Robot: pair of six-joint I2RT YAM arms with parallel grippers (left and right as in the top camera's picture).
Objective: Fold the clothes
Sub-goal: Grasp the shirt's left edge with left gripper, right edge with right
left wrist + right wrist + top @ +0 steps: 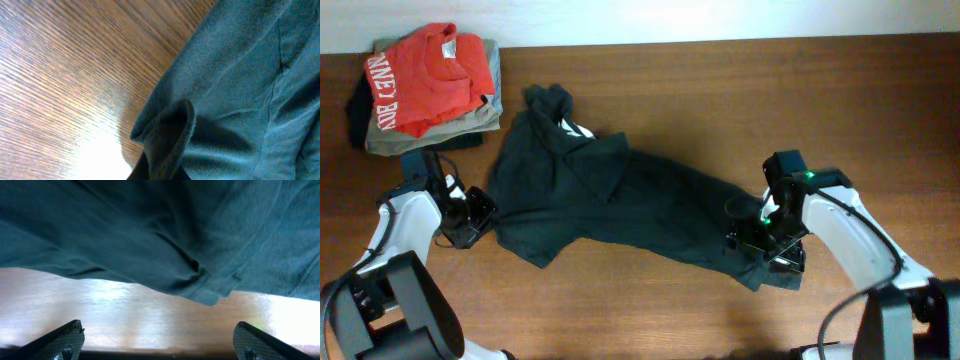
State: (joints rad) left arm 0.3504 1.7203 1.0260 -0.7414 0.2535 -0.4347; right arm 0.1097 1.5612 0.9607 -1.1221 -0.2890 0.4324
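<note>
The dark green T-shirt point(620, 195) lies crumpled and stretched diagonally across the wooden table, with a bit of white lettering showing near its top. My left gripper point(475, 215) is at the shirt's left edge. In the left wrist view a fold of the shirt point(167, 135) rises pinched toward the camera and hides the fingers. My right gripper point(765, 240) is at the shirt's lower right end. In the right wrist view it point(160, 342) is wide open and empty over bare wood, with the shirt hem point(205, 295) just beyond the fingertips.
A red shirt with white letters point(425, 80) lies on a folded grey-olive garment point(440, 125) at the table's back left corner. The table's far edge point(720, 42) meets a white wall.
</note>
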